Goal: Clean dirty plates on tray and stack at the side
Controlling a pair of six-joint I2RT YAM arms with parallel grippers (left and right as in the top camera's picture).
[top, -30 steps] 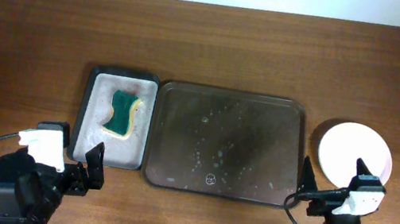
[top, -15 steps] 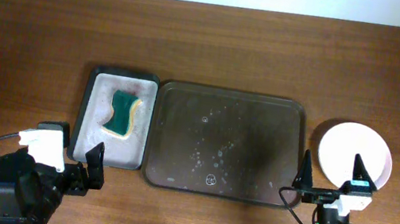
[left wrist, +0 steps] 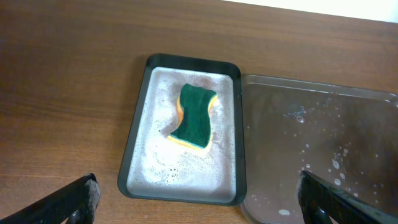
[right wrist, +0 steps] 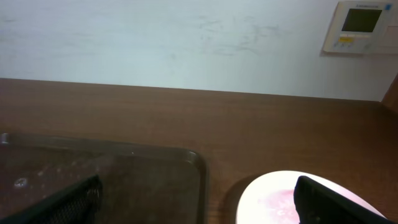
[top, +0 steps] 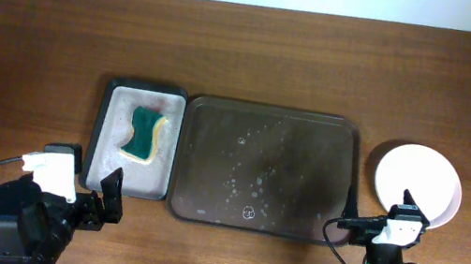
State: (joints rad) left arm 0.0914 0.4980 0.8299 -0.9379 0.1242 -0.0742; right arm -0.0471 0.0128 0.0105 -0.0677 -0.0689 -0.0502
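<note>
Dark brown wood-grain table [top: 247, 58]; plain white wall [right wrist: 155, 37] behind far edge; beige rectangular wall control panel [right wrist: 362, 26] above far right corner.

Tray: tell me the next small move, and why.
Likely none beyond parking the right claw at rest. The tray holds no plates, only suds. The plates sit on the table to its right, apparently stacked, and the sponge lies in the small tray. The left claw and right claw are open and empty.
</note>
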